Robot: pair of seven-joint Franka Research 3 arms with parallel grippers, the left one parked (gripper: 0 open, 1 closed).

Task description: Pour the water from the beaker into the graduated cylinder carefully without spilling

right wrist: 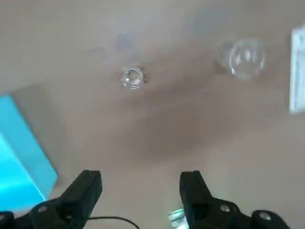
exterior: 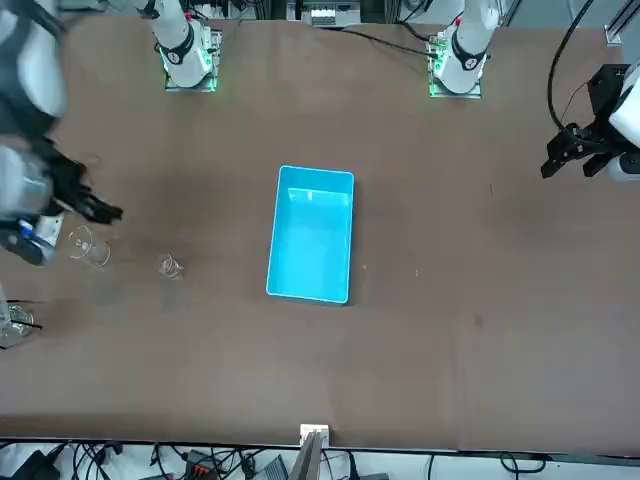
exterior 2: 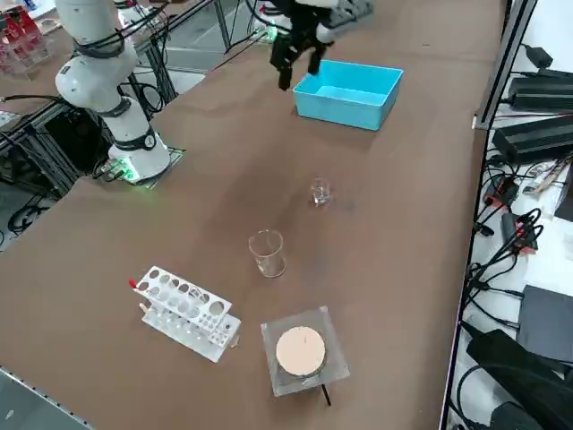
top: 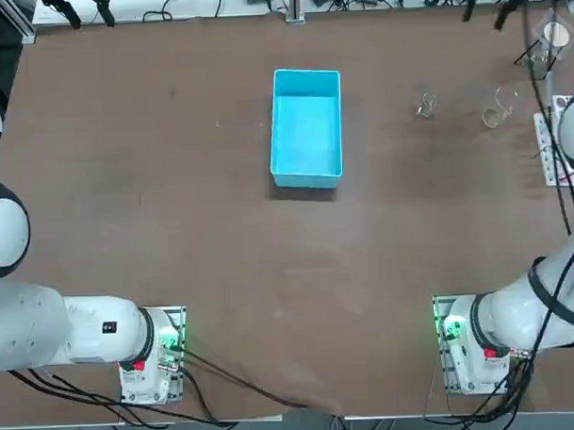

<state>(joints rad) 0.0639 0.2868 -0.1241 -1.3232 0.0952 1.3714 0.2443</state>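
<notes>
1 brown tabletop (top: 222,255), smooth and matte with a few small specks, carries everything here. Over its right part reaches 1 right arm (top: 517,311), its shell white and rounded. The right gripper (right wrist: 141,176) at its end is raised above the tabletop — black, angular fingers (right wrist: 86,193) spread wide apart, nothing between them and nothing touched.

Next in size is 1 blue box (top: 306,127), a glossy, open-topped rectangle with straight walls, near the middle of the tabletop. Far to its right lies 1 white rack (exterior 2: 186,312), long and flat-sided, its top punched with rows of round holes. Near the rack, farther from the arm's base, sits 1 grey square pad (exterior 2: 279,380) with 1 pale round disc (exterior 2: 300,350) on it and a thin black rod at its edge.

Besides the one under the grey pad, there are 2 clear glass vessels, both standing upright and apart. The graduated cylinder (exterior 2: 269,255), the taller one, has a round rim and stands between the rack and the smaller vessel. The beaker (exterior 2: 320,192), tiny and short, stands between the graduated cylinder and the blue box, touching neither. I cannot tell how much water either holds.
</notes>
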